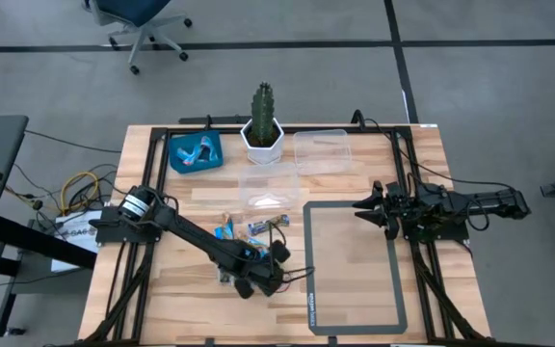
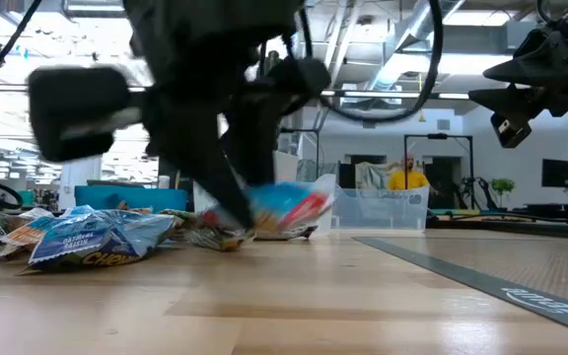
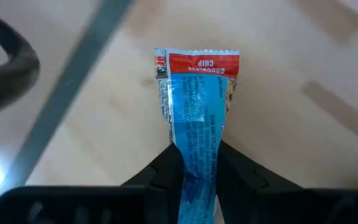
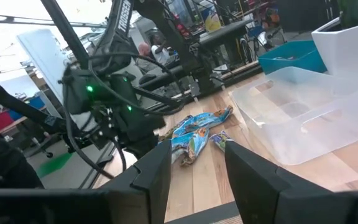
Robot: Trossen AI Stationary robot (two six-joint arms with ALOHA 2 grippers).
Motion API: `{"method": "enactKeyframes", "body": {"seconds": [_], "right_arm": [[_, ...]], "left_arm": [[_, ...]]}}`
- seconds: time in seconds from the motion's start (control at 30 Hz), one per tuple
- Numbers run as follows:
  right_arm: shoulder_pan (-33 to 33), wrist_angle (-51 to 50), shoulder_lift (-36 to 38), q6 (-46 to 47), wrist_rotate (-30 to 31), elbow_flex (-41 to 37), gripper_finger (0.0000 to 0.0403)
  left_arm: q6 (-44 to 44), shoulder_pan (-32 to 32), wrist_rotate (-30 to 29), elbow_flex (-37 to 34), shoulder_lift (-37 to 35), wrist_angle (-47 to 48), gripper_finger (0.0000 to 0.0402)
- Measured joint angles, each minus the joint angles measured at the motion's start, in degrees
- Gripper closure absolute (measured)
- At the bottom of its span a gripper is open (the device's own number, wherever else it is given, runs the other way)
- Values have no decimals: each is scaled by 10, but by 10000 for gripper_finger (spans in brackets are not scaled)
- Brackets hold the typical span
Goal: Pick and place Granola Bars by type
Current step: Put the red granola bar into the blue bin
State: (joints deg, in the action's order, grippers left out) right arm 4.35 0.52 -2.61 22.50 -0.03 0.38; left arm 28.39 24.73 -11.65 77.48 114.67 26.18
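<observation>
Left gripper [image 3: 196, 165] pinches a blue granola bar [image 3: 196, 106], angled down.

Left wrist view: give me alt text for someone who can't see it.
The left gripper pinches one end of a light blue granola bar with a red end, over the wooden table. A dark cable curves nearby.

— Any print you can read?
— "CHIP" on the red end of the blue bar [image 3: 196, 112]. The mat's [image 1: 355, 323] edge label reads "amazon", and one of the pile's [image 2: 87, 237] wrappers reads "RAISIN".
</observation>
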Motion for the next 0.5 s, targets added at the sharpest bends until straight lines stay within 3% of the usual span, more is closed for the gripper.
{"method": "enactKeyframes", "body": {"seconds": [0.5], "right_arm": [[0,0,0,0,0,0,261]], "left_arm": [[-136,-79,-64,236,-3,207,329]]}}
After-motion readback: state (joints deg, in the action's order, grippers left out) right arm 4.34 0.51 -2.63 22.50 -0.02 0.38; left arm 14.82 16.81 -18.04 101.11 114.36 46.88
